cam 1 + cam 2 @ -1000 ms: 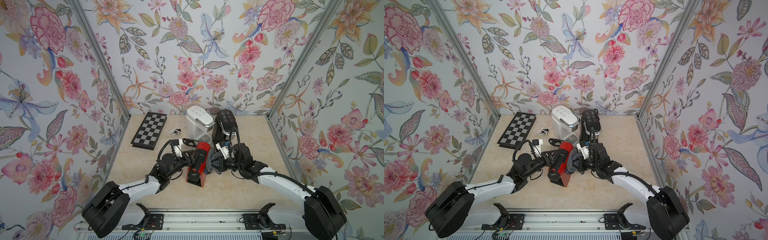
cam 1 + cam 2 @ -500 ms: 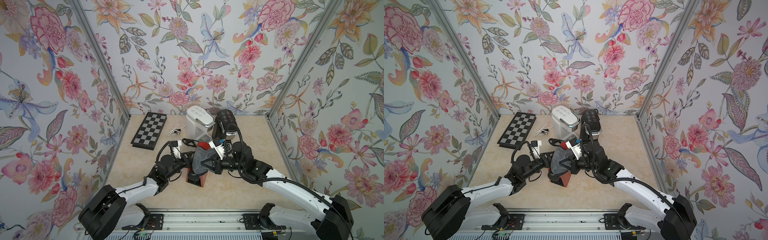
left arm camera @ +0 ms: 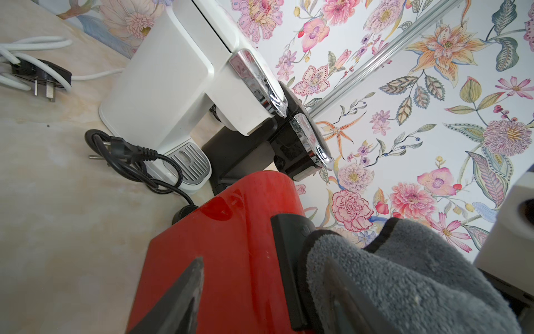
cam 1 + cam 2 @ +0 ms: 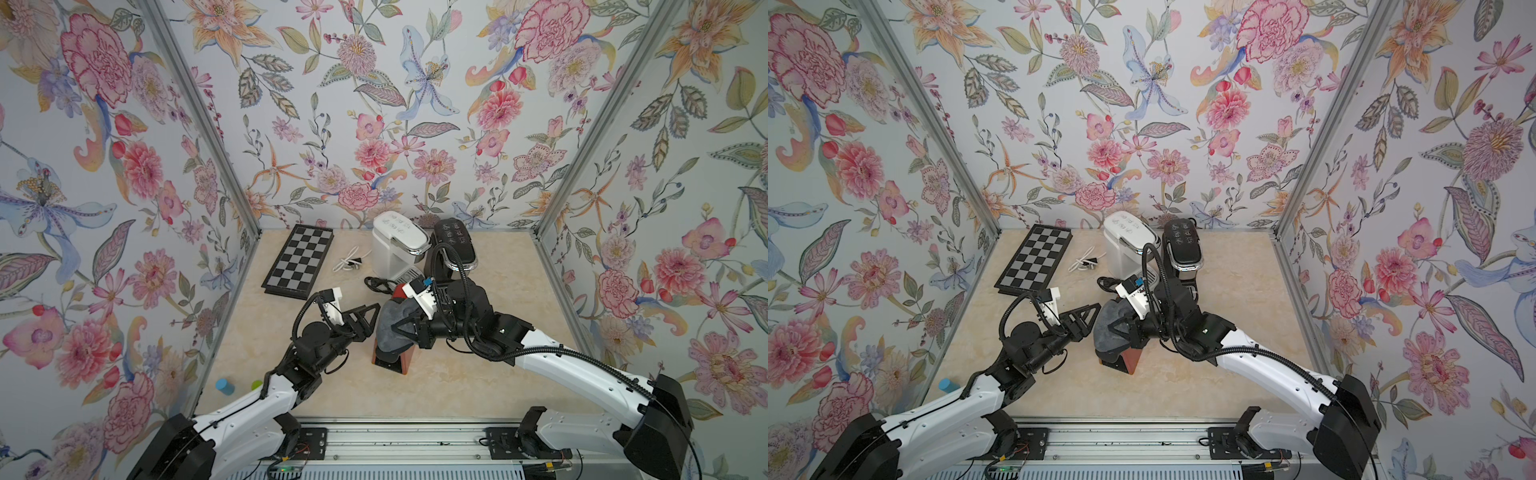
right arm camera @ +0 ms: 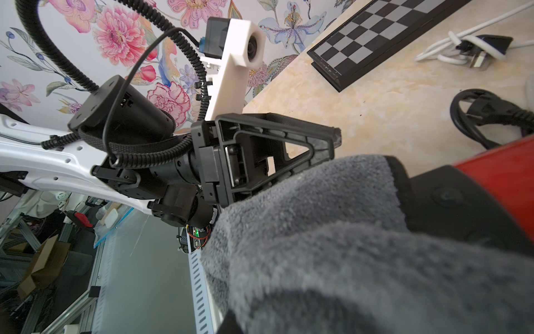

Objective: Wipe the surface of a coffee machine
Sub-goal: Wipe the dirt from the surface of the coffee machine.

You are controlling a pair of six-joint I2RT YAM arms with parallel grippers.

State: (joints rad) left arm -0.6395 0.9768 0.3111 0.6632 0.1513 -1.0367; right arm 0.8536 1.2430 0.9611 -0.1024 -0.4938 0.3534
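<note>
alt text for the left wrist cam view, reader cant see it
A red coffee machine fills the foreground, a grey cloth draped over its black panel, framed by the spread fingers of the left claw. Behind it on the beige table stand a white coffee machine and a black coffee machine, with a coiled black power cord beside them.

The light is bright and even in both top views, with only soft shadows on the table (image 4: 457,386). Shiny trim on the white machine (image 3: 167,75) glares. Up close the cloth (image 5: 346,260) looks blurry (wrist views bend at the edges)
</note>
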